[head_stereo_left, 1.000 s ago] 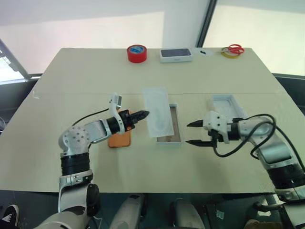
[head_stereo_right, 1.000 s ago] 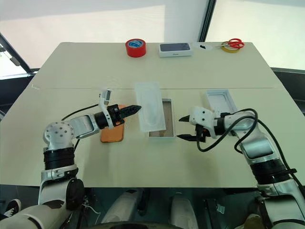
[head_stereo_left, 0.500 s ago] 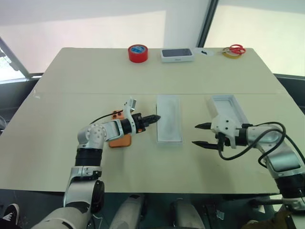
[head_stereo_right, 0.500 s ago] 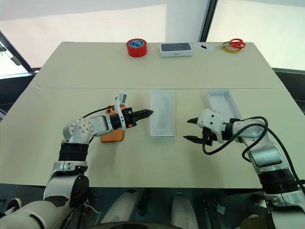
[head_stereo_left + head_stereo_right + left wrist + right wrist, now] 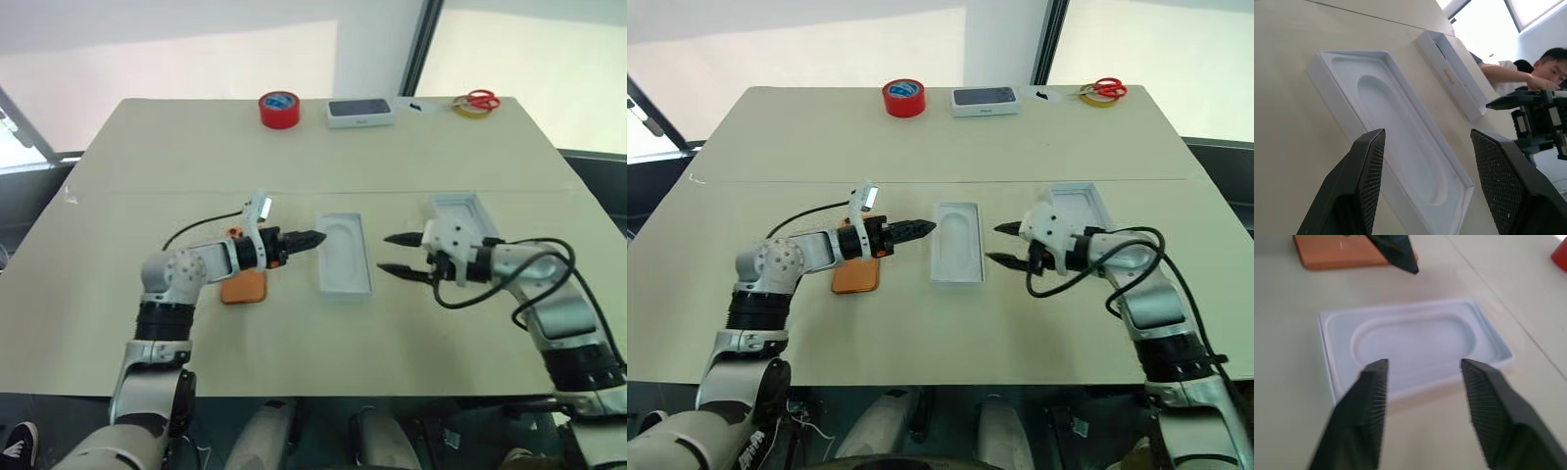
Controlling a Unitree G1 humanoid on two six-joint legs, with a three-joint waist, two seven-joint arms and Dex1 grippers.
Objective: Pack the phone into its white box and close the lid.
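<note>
The orange phone [image 5: 247,288] lies flat on the table, partly under my left forearm. In the middle, a white insert [image 5: 343,250] with an oval recess lies flat in the white box [image 5: 344,292]. Just the box's thin outer wall shows, and its floor is hidden. My left gripper [image 5: 315,237] hovers at the box's left edge, open and empty. My right gripper [image 5: 382,253] faces the box from the right, open, holding nothing. The lid [image 5: 468,213] lies inside-up behind the right gripper, partly hidden by it.
At the table's far edge are a red tape roll [image 5: 279,108], a white box with a dark phone picture [image 5: 361,112], and red scissors [image 5: 480,99] on a yellow ring. A person [image 5: 1542,68] shows beyond the table in the left wrist view.
The insert, which leaned tilted off the box a second ago, now lies flat in it. My left gripper has opened. My right gripper has moved left toward the box, its jaws narrower.
</note>
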